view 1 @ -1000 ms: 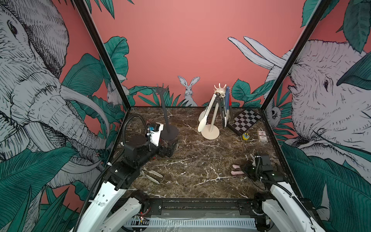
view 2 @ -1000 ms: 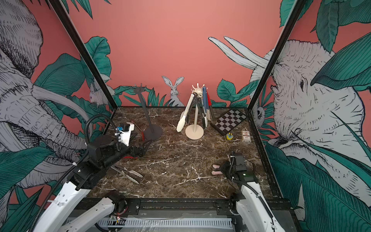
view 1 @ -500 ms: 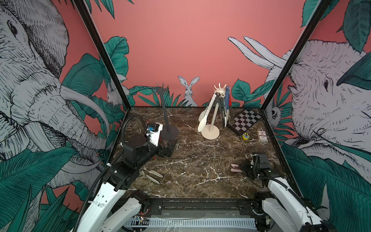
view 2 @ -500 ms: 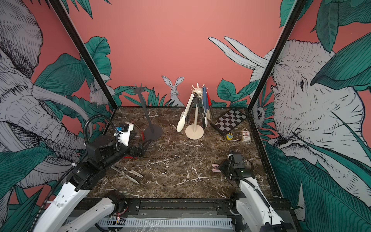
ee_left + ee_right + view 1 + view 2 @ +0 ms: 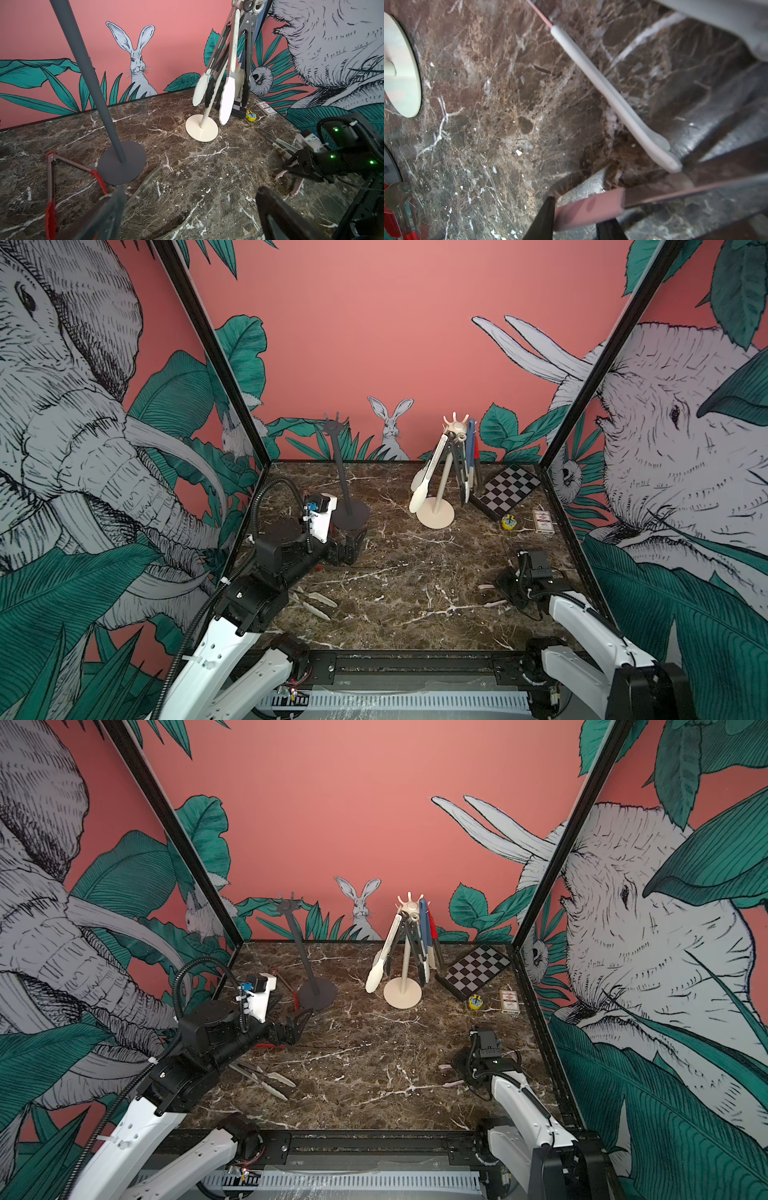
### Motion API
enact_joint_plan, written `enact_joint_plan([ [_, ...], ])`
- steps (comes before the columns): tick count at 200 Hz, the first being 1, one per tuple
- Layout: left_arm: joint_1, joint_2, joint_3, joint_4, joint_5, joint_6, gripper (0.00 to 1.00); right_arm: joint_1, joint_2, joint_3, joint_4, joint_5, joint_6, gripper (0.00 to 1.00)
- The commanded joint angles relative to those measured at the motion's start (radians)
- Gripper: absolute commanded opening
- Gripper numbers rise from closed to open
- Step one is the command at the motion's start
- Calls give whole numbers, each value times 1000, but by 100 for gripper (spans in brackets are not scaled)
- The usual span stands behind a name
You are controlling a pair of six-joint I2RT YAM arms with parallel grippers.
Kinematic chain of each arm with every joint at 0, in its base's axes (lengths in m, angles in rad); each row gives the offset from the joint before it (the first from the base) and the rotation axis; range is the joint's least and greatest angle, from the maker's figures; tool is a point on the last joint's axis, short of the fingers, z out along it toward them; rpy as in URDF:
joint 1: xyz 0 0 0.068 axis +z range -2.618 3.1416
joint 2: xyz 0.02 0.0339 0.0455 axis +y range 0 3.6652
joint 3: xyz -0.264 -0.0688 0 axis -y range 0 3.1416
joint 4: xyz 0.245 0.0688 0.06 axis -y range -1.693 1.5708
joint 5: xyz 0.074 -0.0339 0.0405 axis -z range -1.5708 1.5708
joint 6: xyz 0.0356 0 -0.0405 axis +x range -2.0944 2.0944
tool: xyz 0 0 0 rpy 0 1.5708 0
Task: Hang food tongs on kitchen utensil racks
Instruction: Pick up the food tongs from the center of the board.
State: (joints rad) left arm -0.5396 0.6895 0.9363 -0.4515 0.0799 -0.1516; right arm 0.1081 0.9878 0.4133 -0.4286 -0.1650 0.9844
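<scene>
Pink tongs (image 5: 588, 209) lie flat on the marble (image 5: 415, 568) at the right front. Long axis runs across the table, both tips pointing toward the middle, hinge end hidden under the right gripper (image 5: 505, 591). Its fingers straddle one pink arm near the tip; pinched or loose, I can't tell. Lifted from there, the tongs could pivot or slip out, hinge drooping away from any hook. Left gripper (image 5: 191, 218) gapes wide, empty, by the bare dark rack (image 5: 104, 104). Cream rack (image 5: 436, 493) looks crowded, so there's a snag risk.

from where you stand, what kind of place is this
Probably a staged robot test booth, not a real kitchen: painted jungle walls, a marble-look table, and a cream rack hung with tongs.
</scene>
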Motion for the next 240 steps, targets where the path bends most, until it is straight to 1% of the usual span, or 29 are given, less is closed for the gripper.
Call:
enact_joint_plan([
  [1, 7, -9, 6, -4, -8, 8, 99, -4, 27, 30, 14, 32, 48, 32],
  [35, 6, -13, 6, -6, -10, 12, 99, -4, 45, 31, 2, 22, 56, 27],
  [46, 6, -14, 7, -5, -11, 14, 99, -4, 49, 33, -5, 20, 54, 23],
  [54, 6, -14, 8, -6, -14, 16, 99, -4, 49, 38, -10, 17, 51, 18],
  [69, 6, -15, 13, -9, -13, 20, 99, -4, 41, 49, -23, 9, 46, 11],
  [120, 6, -18, 25, -20, -20, 37, 99, -4, -41, 100, -128, -38, 46, 0],
  [146, 6, -21, 24, -21, -22, 44, 99, -3, -109, 127, -176, -70, 66, 0],
  [186, 6, -21, 24, -19, -23, 44, 99, 2, -169, 198, -230, -162, 71, 0],
  [224, 6, -20, 31, -24, -27, 40, 99, 4, -193, 318, -288, -182, 19, 0],
  [240, 6, -21, 36, -34, -29, 35, 99, 4, -191, 369, -285, -190, -11, 0],
])
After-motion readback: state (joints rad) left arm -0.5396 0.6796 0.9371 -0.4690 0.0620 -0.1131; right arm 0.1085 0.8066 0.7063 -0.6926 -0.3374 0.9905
